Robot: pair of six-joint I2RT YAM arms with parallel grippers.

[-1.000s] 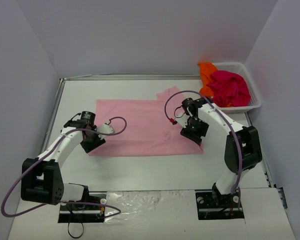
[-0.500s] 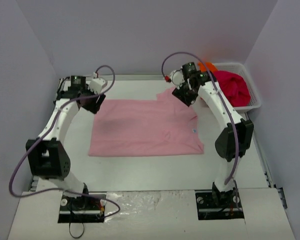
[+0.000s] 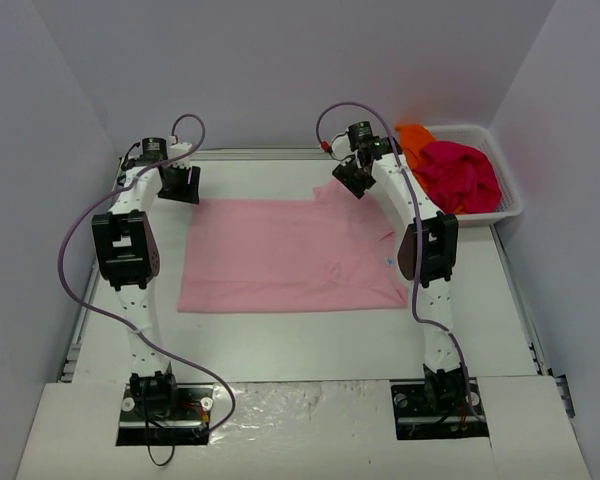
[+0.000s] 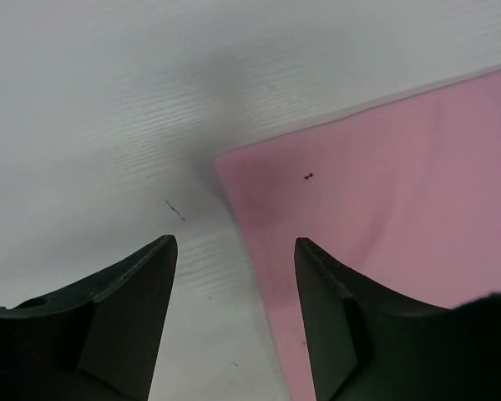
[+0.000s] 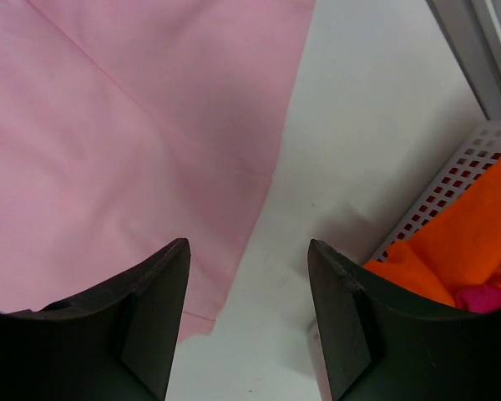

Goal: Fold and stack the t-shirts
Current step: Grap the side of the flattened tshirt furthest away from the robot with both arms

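Note:
A light pink t-shirt (image 3: 290,255) lies flat on the white table, folded to a rectangle with a sleeve at its far right corner. My left gripper (image 3: 178,186) hangs open over the shirt's far left corner (image 4: 234,163), nothing between its fingers. Over the sleeve edge (image 5: 259,167) at the far right, my right gripper (image 3: 353,181) is open and empty too. A magenta-red t-shirt (image 3: 460,175) and an orange t-shirt (image 3: 413,140) lie bunched in the white mesh basket (image 3: 508,205); the orange t-shirt (image 5: 459,251) also shows in the right wrist view.
The basket (image 5: 451,180) stands at the table's far right corner, close to the right gripper. A grey rail (image 5: 472,42) runs along the table's far edge. Both arms stretch up from their bases to the far side.
Both grippers left the shirt's near edge and swung back to its far corners. The near part of the shirt now lies uncovered and flat.

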